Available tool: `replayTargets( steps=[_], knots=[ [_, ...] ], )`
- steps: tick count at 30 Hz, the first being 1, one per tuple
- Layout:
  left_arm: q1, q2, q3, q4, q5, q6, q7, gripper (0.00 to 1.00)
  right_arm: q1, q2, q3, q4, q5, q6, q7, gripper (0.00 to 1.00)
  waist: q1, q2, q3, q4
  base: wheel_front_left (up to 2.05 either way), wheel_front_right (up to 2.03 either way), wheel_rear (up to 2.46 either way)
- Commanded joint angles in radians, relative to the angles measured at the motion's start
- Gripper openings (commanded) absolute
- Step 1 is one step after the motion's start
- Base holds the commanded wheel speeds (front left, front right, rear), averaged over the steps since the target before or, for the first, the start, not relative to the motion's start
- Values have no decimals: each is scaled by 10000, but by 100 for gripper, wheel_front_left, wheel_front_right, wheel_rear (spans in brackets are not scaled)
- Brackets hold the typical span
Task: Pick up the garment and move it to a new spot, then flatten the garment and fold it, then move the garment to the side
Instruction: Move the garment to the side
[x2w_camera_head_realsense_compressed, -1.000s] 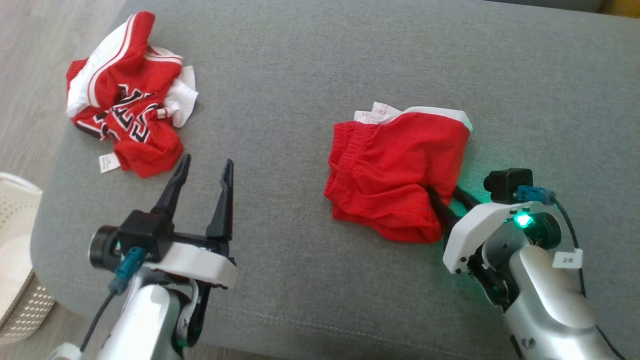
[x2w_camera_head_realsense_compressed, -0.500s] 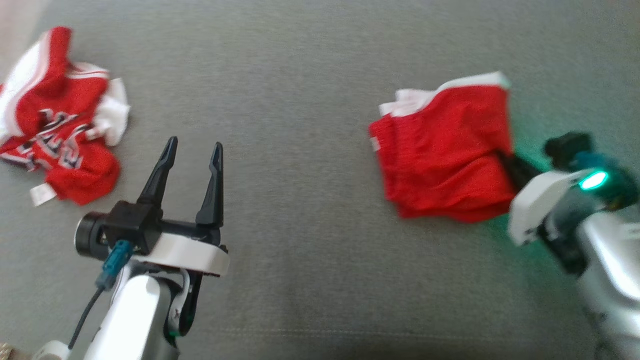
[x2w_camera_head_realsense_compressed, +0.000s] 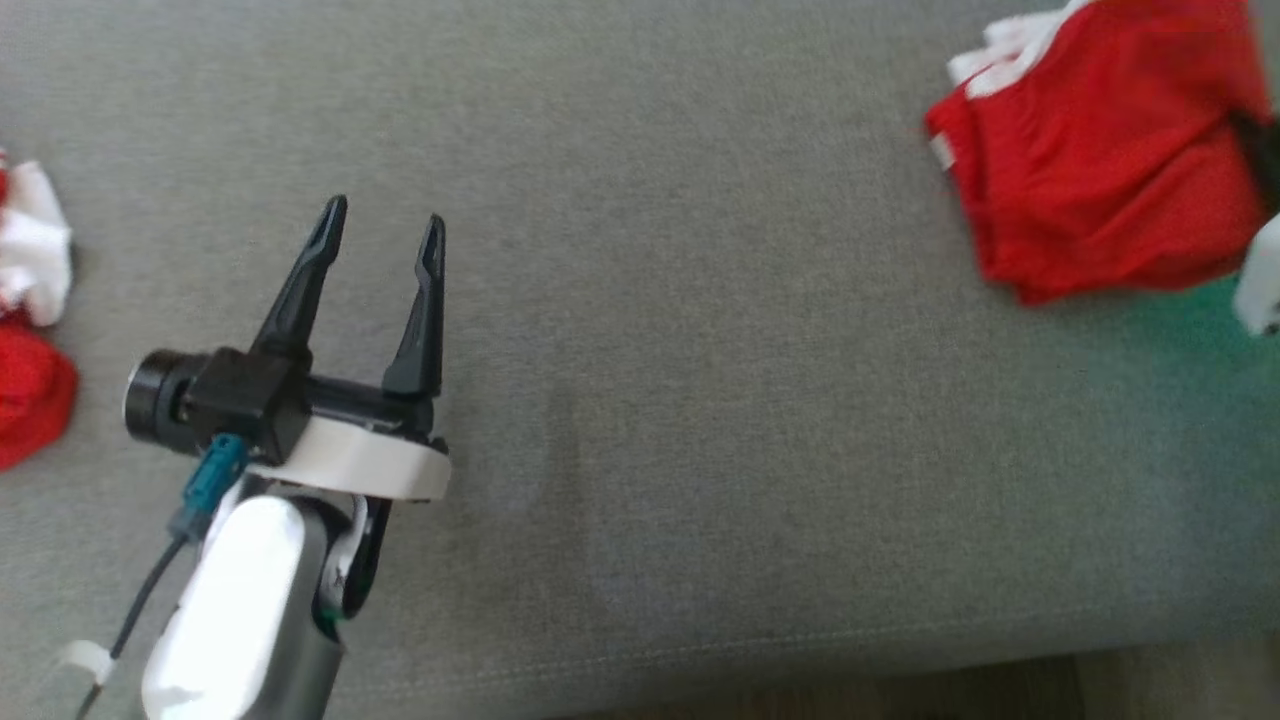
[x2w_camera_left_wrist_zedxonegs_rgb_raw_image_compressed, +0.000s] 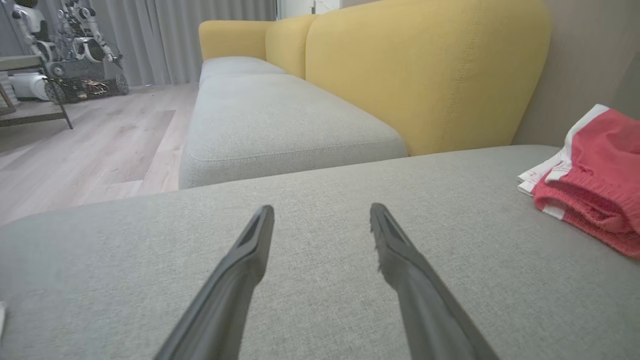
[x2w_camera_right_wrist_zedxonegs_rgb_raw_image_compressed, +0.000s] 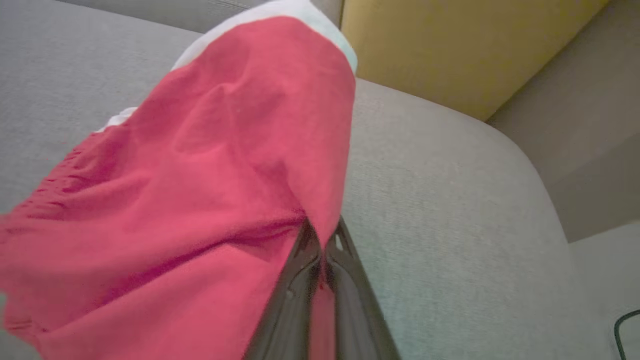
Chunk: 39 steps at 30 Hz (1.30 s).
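The garment (x2w_camera_head_realsense_compressed: 1090, 170) is a pair of red shorts with white trim, bunched on the grey cushion at the head view's upper right. My right gripper (x2w_camera_right_wrist_zedxonegs_rgb_raw_image_compressed: 324, 235) is shut on its right edge, red cloth pinched between the dark fingers (x2w_camera_right_wrist_zedxonegs_rgb_raw_image_compressed: 300, 280). In the right wrist view the garment (x2w_camera_right_wrist_zedxonegs_rgb_raw_image_compressed: 200, 190) rises in a fold from the grip and drapes to the left. My left gripper (x2w_camera_head_realsense_compressed: 384, 214) stands open over bare cushion at the left, holding nothing. In the left wrist view the left gripper (x2w_camera_left_wrist_zedxonegs_rgb_raw_image_compressed: 321, 209) points along the cushion, with the garment (x2w_camera_left_wrist_zedxonegs_rgb_raw_image_compressed: 595, 190) far to its right.
A second crumpled red and white garment (x2w_camera_head_realsense_compressed: 30, 340) lies at the head view's left edge. The grey cushion (x2w_camera_head_realsense_compressed: 700, 400) ends at a front seam along the bottom. A yellow sofa back (x2w_camera_left_wrist_zedxonegs_rgb_raw_image_compressed: 425, 65) rises behind it, with wood floor (x2w_camera_left_wrist_zedxonegs_rgb_raw_image_compressed: 90, 130) beyond.
The right gripper has shut on the garment's edge and carried it to the right, away from the crumpled garment. The head camera has shifted too. The left gripper stays open.
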Motion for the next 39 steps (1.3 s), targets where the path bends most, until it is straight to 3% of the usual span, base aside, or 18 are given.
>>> replayTargets(
  steps=[1,8,16,24,33,34,35,36,37,39],
  knots=[
    [-411,304,290,-404,90,-25,-60,100,-199,-446,-69,-184,143,-7,-51,0,-2,0,311,-228,0,0,0],
    [-666,435,249,-471,150,-33,12,100,-908,-342,-487,510,482,-7,-572,0,-2,0,682,-564,0,0,0],
    [-775,502,169,-530,126,-41,95,100,-1375,1000,-1779,2154,-465,-7,-1490,0,-2,0,799,-765,0,0,0],
    [-918,515,62,-642,110,-32,170,100,-2205,1862,-3029,3830,-1537,-7,-2625,0,-2,0,1033,-708,0,0,0],
    [-1048,409,34,-558,-7,35,116,100,-2817,1894,-3819,5434,-2265,-7,-3339,0,-2,0,1142,-318,0,0,0],
    [-1038,410,47,-543,-24,43,104,100,-2863,1894,-3865,5544,-2328,-7,-3418,6,-2,0,1143,-297,0,0,0],
    [-1027,411,56,-526,-39,50,91,100,-2903,1902,-3890,5632,-2391,-7,-3506,32,-2,0,1135,-285,0,0,0],
    [-1013,407,60,-507,-54,55,79,100,-2931,1915,-3891,5698,-2461,-7,-3605,77,-2,0,1112,-273,0,0,0],
    [-996,402,67,-489,-68,65,66,100,-2953,1955,-3888,5750,-2495,-7,-3695,100,-2,0,1089,-274,0,0,0],
    [-965,395,84,-440,-95,85,43,100,-2970,2009,-3895,5851,-2551,-7,-3877,100,-2,0,1017,-295,0,0,0]
  ],
)
